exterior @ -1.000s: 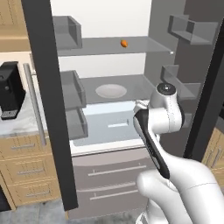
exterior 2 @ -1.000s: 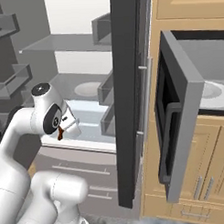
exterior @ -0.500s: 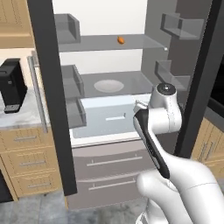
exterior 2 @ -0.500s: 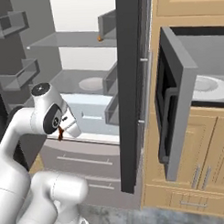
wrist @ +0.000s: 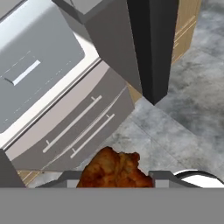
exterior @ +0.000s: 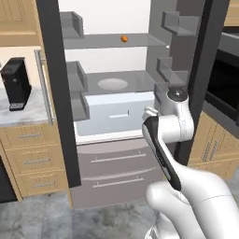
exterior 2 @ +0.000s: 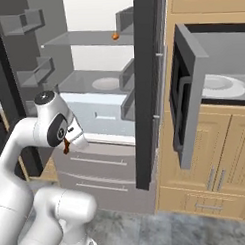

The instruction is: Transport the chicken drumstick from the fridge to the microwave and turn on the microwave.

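Note:
The reddish-brown chicken drumstick [wrist: 113, 167] sits between my fingertips, and my gripper [wrist: 114, 180] is shut on it. In the right base view the gripper [exterior 2: 67, 147] hangs low beside my arm, in front of the fridge's lower drawers, with the chicken drumstick [exterior 2: 66, 144] showing as a small dark red piece. The fridge [exterior: 116, 100] stands open, its dark door [exterior 2: 146, 88] edge-on between me and the microwave. The microwave [exterior 2: 212, 66] is to the right with its door [exterior 2: 186, 97] swung open and a white turntable plate [exterior 2: 219, 86] inside.
A small round orange item [exterior: 124, 38] lies on the upper fridge shelf. A white plate [exterior: 112, 84] rests on the middle shelf above the pale drawer [exterior: 116, 112]. A black coffee machine [exterior: 16, 83] stands on the counter to the left. Grey floor [wrist: 188, 109] lies below the hand.
The whole scene has grown smaller in both base views, so the base has backed away from the fridge. The arm keeps its pose with the drumstick held.

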Controlling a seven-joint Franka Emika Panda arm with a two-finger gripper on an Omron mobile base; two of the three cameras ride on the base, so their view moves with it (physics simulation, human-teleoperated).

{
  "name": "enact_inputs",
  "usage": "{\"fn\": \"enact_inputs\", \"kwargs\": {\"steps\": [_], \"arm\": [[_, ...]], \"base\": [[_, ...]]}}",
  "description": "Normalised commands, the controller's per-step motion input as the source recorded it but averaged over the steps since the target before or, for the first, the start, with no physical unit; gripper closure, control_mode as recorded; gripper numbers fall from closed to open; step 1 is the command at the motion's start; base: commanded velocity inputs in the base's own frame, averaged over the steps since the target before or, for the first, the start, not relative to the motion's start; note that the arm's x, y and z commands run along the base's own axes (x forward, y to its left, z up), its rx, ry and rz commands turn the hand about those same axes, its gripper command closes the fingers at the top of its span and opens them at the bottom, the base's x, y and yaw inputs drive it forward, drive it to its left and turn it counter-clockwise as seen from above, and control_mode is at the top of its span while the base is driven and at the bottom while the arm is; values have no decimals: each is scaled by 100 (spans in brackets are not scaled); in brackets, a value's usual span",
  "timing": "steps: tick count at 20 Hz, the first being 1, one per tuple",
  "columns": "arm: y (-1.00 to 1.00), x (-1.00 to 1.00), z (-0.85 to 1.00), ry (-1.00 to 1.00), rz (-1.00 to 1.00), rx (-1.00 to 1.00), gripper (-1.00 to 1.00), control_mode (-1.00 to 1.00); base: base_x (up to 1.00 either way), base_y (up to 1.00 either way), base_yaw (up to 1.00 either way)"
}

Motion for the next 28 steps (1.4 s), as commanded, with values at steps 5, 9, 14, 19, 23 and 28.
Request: {"fn": "enact_inputs", "kwargs": {"steps": [5, 9, 14, 19, 23, 28], "arm": [[0, 0, 0, 0, 0, 0, 100, 100], [0, 0, 0, 0, 0, 0, 100, 100], [0, 0, 0, 0, 0, 0, 100, 100], [0, 0, 0, 0, 0, 0, 100, 100], [0, 0, 0, 0, 0, 0, 100, 100], [0, 0, 0, 0, 0, 0, 100, 100]], "base": [[-38, -1, 0], [-32, -14, 0], [-25, -28, 0], [-12, -44, 0], [-8, -53, 0], [-6, -54, 0]]}}
